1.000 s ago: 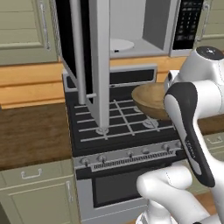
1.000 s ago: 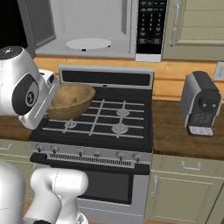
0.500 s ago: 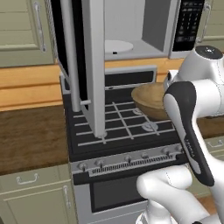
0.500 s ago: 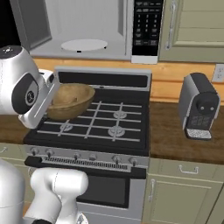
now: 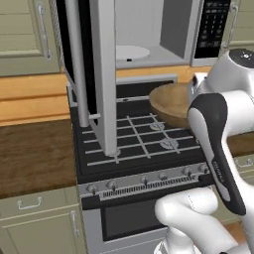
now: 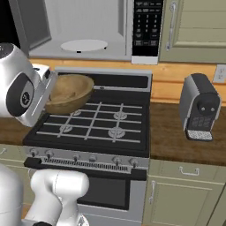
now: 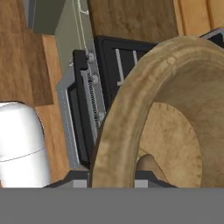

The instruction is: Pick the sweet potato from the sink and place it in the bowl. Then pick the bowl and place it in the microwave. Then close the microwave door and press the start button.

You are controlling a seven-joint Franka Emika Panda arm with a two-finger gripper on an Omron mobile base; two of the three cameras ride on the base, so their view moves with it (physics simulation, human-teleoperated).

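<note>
Tilted bowl (image 6: 66,92) above the stove (image 6: 97,128), rim clamped in the jaws, mouth facing up.

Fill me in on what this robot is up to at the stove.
The robot's gripper is clamped on the rim of a wooden bowl, holding it in the air above the stove. Something brownish, probably the sweet potato, lies inside the bowl. The microwave above the stove stands with its door swung wide open and its turntable bare, so the bowl has yet to go in.
</note>
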